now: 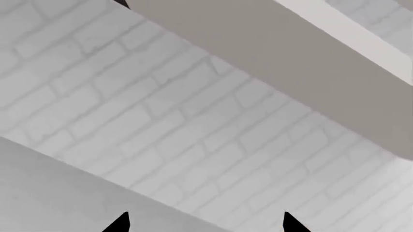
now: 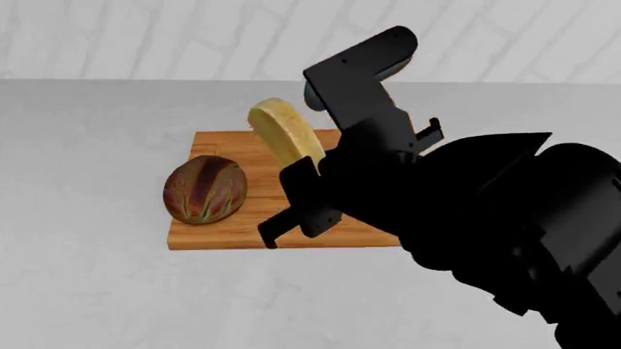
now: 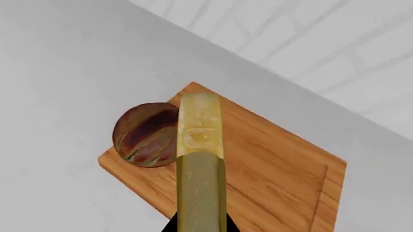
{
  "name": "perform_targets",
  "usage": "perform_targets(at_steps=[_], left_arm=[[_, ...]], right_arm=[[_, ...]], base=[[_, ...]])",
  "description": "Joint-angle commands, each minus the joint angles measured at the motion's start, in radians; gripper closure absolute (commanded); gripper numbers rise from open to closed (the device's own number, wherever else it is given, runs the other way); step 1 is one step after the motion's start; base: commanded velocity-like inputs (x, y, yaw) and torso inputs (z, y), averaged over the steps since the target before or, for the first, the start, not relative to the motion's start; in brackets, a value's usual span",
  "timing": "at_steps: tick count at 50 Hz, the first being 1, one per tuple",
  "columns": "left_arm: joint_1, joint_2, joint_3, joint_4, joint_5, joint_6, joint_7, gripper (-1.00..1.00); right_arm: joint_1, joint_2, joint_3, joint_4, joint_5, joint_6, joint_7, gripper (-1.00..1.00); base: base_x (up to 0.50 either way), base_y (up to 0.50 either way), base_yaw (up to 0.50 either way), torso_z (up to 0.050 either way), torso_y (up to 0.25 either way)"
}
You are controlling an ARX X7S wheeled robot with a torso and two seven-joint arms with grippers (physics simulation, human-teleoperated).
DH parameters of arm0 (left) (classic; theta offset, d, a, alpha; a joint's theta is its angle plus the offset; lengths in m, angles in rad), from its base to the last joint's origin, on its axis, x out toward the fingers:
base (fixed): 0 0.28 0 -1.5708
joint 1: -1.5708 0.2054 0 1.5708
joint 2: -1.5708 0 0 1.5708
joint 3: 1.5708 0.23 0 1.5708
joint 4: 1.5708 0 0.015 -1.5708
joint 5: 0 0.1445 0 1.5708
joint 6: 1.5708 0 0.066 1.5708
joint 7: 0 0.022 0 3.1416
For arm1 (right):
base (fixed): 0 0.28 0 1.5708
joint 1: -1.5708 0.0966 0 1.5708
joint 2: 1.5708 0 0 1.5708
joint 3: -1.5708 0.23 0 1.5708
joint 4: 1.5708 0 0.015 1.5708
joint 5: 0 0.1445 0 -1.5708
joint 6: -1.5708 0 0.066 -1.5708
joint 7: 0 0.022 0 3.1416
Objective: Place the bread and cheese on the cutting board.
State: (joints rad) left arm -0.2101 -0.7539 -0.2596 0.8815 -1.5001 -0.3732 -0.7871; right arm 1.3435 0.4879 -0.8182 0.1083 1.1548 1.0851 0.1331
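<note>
Bread (image 2: 205,190) already on the board (image 2: 233,231) — right gripper (image 2: 302,190) clamps the cheese (image 2: 285,135) edge-on, so lower gently, then release.

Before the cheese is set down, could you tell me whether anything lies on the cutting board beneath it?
Nothing visible does. The cheese is held edge-up in the right gripper above bare wood of the cutting board. The bread already rests on the board, off to one side of the cheese.
</note>
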Motion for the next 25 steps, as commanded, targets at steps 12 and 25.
perform_targets(at_steps=[12, 25], left_arm=[[0.054, -0.023, -0.089, 0.016, -0.051, 0.039, 0.007, -1.0], [0.055, -0.024, -0.095, 0.014, -0.056, 0.043, 0.01, -1.0]], right_arm=[[0.097, -0.11, 0.03, 0.398, -0.1, -0.068, 0.034, 1.0], [0.151, -0.222, -0.019, 0.723, -0.153, -0.062, -0.033, 1.0]], base=[[0.0, 0.0, 0.0, 0.0, 0.0], [0.0, 0.0, 0.0, 0.0, 0.0]])
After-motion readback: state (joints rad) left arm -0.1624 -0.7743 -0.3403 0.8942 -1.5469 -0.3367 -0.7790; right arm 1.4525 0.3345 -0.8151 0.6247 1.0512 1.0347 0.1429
